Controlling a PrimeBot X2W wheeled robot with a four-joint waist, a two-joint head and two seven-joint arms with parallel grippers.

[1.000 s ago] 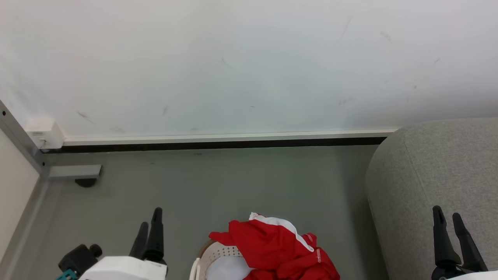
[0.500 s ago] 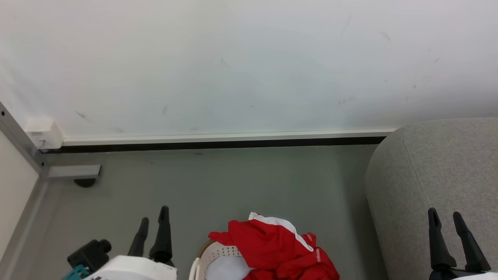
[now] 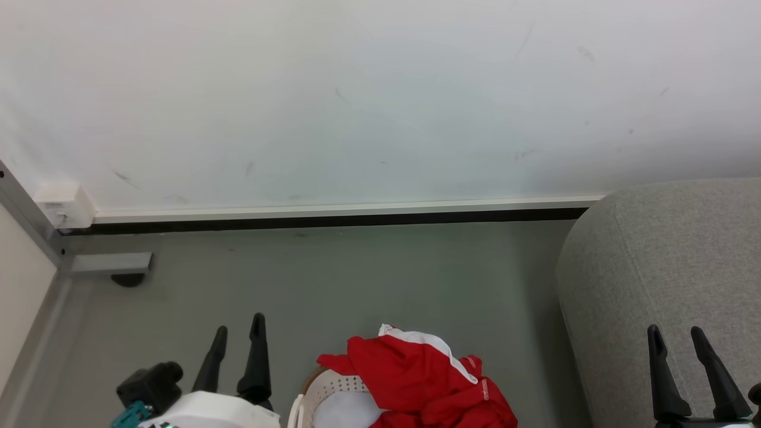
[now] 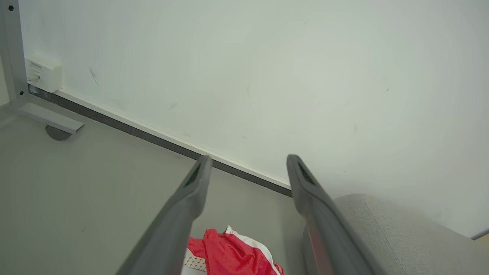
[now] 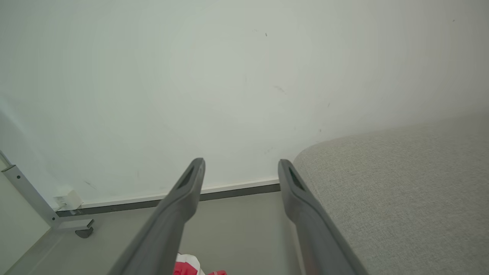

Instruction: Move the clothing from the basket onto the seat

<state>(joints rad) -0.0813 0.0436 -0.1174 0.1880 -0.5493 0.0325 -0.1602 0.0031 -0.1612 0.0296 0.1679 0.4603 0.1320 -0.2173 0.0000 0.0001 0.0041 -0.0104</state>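
Red clothing with a white panel is heaped over the rim of the white basket at the bottom middle of the head view, and it peeks in at the bottom of the left wrist view as clothing. The grey seat rises at the right, with its rounded arm toward the basket. To the left of the basket, my left gripper is open and holds nothing. My right gripper is open over the seat's arm. In the wrist views, both pairs of fingers stand apart.
A white wall with a dark baseboard runs across the back. A grey metal frame foot and a small white box sit in the left corner. Bare grey floor lies between the wall and the basket. Pale cloth lies inside the basket.
My left gripper has shifted right toward the basket and has turned. My right gripper has sunk slightly and moved a little left. The clothing has not moved.
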